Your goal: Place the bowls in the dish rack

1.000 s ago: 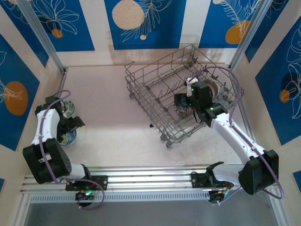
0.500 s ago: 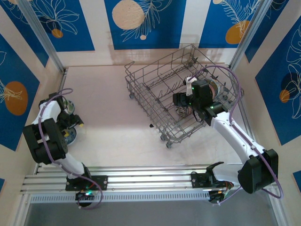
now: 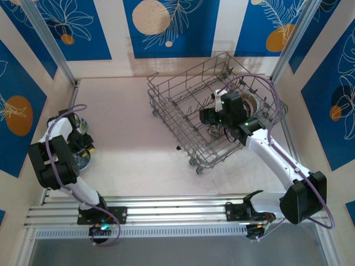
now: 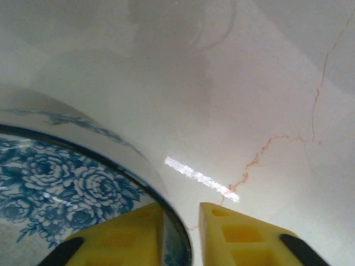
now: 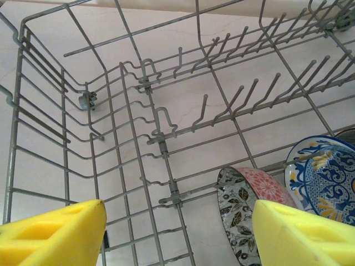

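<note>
My left gripper [image 4: 178, 235] is closing on the blue-rose bowl's [image 4: 61, 183] rim, far from the dish rack [image 3: 188, 111]; right gripper [image 5: 177, 235] is partly open above it.

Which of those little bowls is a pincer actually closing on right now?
The blue rose-patterned bowl on the table: the left pincer has one yellow finger on each side of its rim. The pink bowl and blue-yellow bowl stand in the dish rack, untouched.

overhead view looks down; right wrist shares the dish rack [image 3: 213, 111] up close.

blue rose bowl [image 4: 66, 188]: cut off left/bottom | blue-yellow bowl [image 5: 327, 183]: cut off right
</note>
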Motion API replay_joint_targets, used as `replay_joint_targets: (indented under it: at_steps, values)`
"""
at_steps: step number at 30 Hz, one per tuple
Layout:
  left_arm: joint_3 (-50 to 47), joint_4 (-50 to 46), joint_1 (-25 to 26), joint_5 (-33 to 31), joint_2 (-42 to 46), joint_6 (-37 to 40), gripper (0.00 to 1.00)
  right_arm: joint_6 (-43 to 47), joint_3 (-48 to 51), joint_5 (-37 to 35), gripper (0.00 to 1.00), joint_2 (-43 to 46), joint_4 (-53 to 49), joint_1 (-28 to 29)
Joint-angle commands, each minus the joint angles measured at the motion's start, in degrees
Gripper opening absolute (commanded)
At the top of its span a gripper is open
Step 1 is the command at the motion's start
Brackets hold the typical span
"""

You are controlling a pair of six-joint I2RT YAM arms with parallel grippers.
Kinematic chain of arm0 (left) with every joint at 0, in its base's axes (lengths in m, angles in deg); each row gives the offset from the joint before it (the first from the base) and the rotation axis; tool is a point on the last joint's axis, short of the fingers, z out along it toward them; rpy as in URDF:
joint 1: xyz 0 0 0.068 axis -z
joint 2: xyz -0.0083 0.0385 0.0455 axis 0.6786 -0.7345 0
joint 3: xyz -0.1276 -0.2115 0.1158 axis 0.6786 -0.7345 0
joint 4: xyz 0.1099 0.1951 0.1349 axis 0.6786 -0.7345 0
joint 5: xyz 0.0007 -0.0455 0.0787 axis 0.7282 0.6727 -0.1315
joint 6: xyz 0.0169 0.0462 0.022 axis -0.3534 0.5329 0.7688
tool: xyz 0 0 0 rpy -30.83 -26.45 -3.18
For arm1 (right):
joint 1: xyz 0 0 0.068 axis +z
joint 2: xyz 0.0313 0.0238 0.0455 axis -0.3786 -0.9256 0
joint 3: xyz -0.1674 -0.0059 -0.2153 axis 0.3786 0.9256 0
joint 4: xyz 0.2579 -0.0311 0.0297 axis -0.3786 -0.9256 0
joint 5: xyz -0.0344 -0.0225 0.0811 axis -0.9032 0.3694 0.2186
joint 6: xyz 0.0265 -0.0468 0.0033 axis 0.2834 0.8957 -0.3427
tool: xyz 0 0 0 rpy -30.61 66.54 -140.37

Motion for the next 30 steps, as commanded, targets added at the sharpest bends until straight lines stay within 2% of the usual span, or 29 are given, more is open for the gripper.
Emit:
replay_joint_targets:
  at_steps: [1, 9, 13, 16, 21, 24, 26, 30]
  values:
    - [-0.88, -0.29, -0.5, 2.78, 0.51, -0.21, 0.21, -0.24, -2.16, -1.0, 0.7, 0.15, -1.21, 0.78]
    - [-2.68, -0.25, -0.56, 6.37, 3.46, -1.5, 0.1, -0.21, -2.52, -1.37, 0.7, 1.08, -1.83, 1.66]
    - [-4.37, 0.32, -0.36, 10.31, 7.11, -3.55, 0.07, -0.12, -2.77, -1.8, 0.7, 1.79, -2.38, 2.36]
    - [-6.18, 1.06, -0.23, 13.49, 10.6, -5.63, 0.0, -0.11, -3.05, -1.91, 0.7, 2.09, -2.79, 2.99]
    - [-8.53, 2.62, 0.08, 19.16, 16.64, -9.64, 0.0, 0.35, -4.77, -3.46, 0.7, 2.27, -4.48, 5.04]
    - [-10.36, 5.0, 1.81, 23.8, 22.36, -15.9, 0.0, 0.92, -6.37, -4.86, 0.7, 2.45, -5.41, 6.92]
    - [-12.77, 11.1, 4.91, 27.91, 27.12, -24.99, 0.0, 1.12, -7.65, -5.54, 0.7, 2.27, -5.52, 8.4]
    - [-10.28, 15.96, 13.88, 21.39, 33.39, -35.15, 0.0, 1.06, -10.59, -6.91, 0.7, 0.99, -5.73, 12.28]
